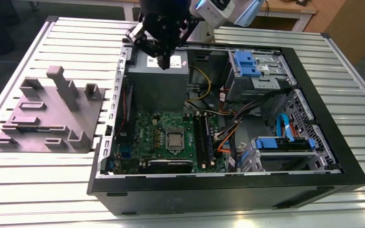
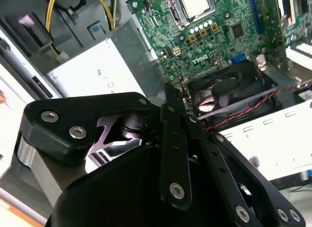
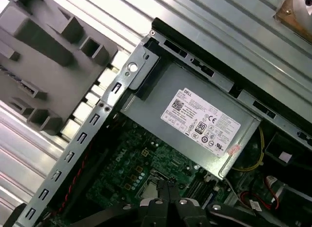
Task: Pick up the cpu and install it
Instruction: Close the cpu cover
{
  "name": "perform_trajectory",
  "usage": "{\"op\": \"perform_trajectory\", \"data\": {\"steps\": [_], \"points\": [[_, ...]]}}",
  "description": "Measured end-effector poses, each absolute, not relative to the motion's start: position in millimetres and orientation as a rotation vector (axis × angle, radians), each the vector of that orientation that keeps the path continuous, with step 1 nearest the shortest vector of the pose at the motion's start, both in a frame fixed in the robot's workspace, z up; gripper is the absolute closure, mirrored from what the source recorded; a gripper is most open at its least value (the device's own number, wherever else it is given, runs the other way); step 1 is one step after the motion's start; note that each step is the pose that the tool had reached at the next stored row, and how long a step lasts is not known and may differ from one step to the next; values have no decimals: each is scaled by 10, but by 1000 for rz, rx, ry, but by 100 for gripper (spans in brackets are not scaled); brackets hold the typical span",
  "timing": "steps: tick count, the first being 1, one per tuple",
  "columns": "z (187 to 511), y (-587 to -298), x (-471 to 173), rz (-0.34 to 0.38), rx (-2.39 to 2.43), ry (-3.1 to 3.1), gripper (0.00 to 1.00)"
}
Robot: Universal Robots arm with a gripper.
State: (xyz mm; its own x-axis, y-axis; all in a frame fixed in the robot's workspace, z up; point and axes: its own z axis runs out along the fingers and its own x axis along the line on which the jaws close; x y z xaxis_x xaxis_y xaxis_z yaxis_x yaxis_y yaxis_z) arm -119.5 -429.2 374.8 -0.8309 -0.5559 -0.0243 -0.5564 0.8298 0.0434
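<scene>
Slats of the grey metal table (image 1: 36,190) carry the open computer case (image 1: 233,192), where the cpu (image 1: 174,139) lies seated on the motherboard (image 1: 146,124), lower centre, below the closed, empty gripper (image 1: 165,64) at top centre.

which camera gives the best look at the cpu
The exterior view: the cpu lies whole and uncovered in its socket. The second wrist view catches it at the picture's edge; in the first wrist view the gripper overlaps it.

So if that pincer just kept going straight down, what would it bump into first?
Probably the green motherboard, just in front of the big grey metal box, though depth is hard to judge here.
</scene>
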Motion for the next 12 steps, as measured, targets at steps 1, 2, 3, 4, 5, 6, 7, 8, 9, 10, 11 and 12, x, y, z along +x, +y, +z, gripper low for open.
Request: {"op": "perform_trajectory", "data": {"steps": [1, 2, 3, 4, 5, 6, 7, 8, 9, 10, 11, 12], "points": [[3745, -4292, -1195, 76, -937, 2987, 90], [3742, -4292, -1195, 76, -964, 2979, 90], [3738, -4292, -1195, 77, -991, 2970, 90], [3735, -4292, -1195, 77, -1018, 2962, 90], [3732, -4292, -1195, 77, -1045, 2953, 90], [3727, -4292, -1195, 77, -1073, 2943, 90], [3723, -4292, -1195, 77, -1099, 2934, 90], [3717, -4293, -1195, 77, -1116, 2928, 90], [3711, -4299, -1194, 77, -1122, 2926, 90], [3706, -4316, -1194, 77, -1123, 2926, 90], [3699, -4337, -1193, 77, -1123, 2925, 90], [3692, -4359, -1189, 77, -1123, 2925, 90]]}}
